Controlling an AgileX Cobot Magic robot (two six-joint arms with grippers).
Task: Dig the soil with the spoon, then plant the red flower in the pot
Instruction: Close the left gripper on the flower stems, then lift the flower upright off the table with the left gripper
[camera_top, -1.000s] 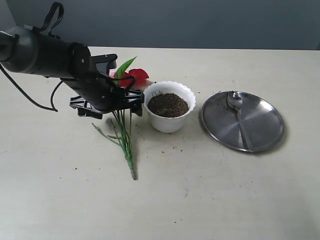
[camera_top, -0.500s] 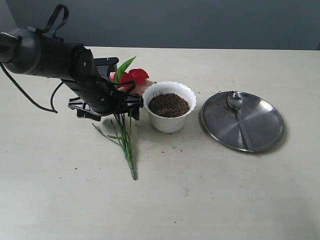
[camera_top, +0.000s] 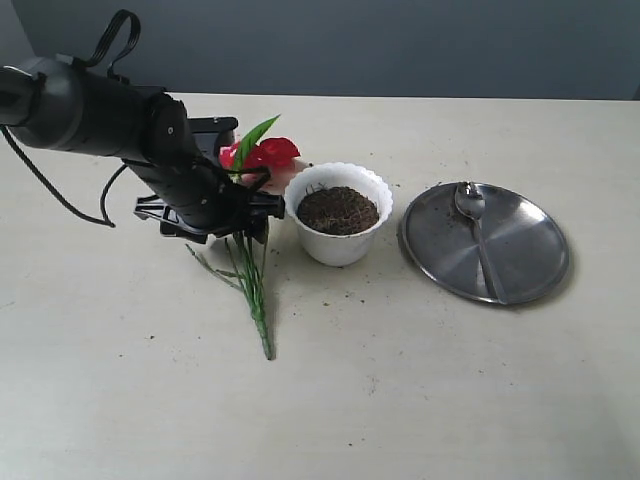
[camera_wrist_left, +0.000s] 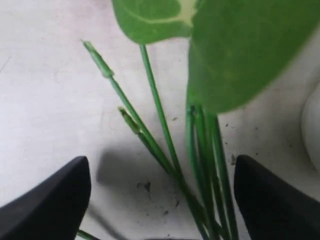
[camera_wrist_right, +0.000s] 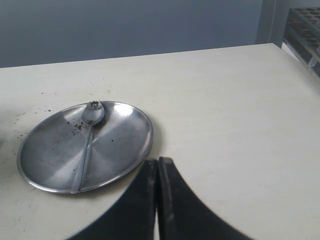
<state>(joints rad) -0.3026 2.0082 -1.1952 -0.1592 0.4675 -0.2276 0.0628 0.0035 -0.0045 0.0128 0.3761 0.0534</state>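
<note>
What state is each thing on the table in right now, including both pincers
Left pincer: open, straddling the flower stems.
Right pincer: shut, empty.
Red flower: lying on the table beside the pot.
Pot: upright, holding soil.
Spoon: resting on the steel plate.

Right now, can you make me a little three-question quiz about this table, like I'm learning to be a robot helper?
1. True or false: the spoon lies on the steel plate.
2. What fills the white pot? A) water B) dark soil C) pebbles
3. Fill in: the left gripper has its fingers open on either side of the red flower's green ____.

Key
1. True; its bowl and handle both rest on the plate.
2. B
3. stems; in the left wrist view the stems run between the two dark fingers, which are not closed on them. The right gripper is shut, off to the side of the plate.
</note>
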